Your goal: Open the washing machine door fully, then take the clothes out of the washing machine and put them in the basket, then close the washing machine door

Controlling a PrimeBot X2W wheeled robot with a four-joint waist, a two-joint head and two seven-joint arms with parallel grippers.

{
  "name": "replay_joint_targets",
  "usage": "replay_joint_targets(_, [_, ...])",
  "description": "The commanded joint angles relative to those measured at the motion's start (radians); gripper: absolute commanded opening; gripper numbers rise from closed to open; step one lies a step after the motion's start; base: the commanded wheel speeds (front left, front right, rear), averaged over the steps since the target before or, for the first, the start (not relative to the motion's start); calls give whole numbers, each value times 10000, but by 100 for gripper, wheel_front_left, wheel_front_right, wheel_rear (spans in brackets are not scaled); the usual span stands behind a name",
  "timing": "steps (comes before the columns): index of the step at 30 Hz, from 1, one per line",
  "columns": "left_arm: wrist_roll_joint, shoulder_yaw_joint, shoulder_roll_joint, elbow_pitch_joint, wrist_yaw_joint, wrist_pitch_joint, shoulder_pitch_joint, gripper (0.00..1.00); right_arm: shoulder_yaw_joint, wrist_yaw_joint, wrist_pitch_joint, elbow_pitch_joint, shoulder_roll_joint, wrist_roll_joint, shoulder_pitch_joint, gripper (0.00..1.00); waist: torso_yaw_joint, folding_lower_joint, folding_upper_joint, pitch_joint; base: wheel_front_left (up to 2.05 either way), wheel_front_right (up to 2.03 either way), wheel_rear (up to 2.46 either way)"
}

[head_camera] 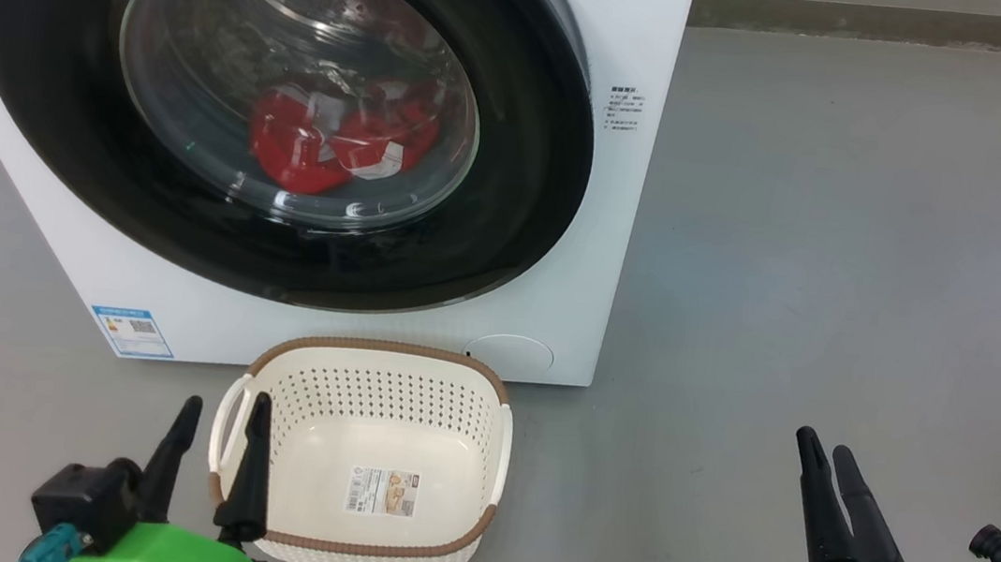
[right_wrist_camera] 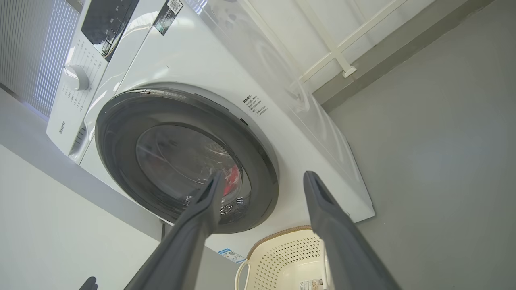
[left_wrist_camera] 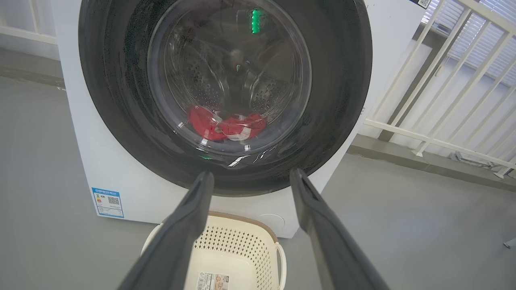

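Right claw (right_wrist_camera: 264, 177) spread wide, facing shut washing machine door (right_wrist_camera: 121, 137); clothes (right_wrist_camera: 233, 180) behind glass; basket (right_wrist_camera: 282, 251) on floor.

The washing machine (head_camera: 625, 267) runs off the head view's top and left edges. Glare on the washing machine door (head_camera: 45, 59) smears the clothes (head_camera: 327, 148); I can't count them. My left gripper (head_camera: 228, 401) hides part of the basket (head_camera: 380, 349), on its left side.

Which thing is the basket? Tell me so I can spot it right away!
Find the big white washing machine with its round black door. On the grey floor just in front, below the door, sits the basket. It is cream plastic dotted with holes, with a brown rim and a sticker inside.
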Motion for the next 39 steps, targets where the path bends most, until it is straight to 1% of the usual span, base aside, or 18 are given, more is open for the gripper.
replay_joint_targets(1, [358, 149, 275, -369, 156, -183, -539, 100, 162, -6, -129, -407, -103, -318, -197, 100, 2, 0, 0, -4, 0, 0, 0])
replay_joint_targets(19, [2515, -758, 897, -1033, 1058, -469, -729, 100, 41, -7, -249, -1166, -130, -3353, -144, 100, 0, 0, 0, 44, 0, 0, 0])
replay_joint_targets(28, [3344, -1087, 1122, -1346, 1490, -607, -775, 100, -89, -7, -235, -1475, -143, -4463, -99, 100, 13, 0, 0, 92, 0, 0, 0])
replay_joint_targets(39, [3195, -1008, 1166, -1354, 1661, -346, -715, 100, -347, -7, -74, -1477, -143, -4997, -118, 100, 13, 0, 0, 177, 0, 0, 0])
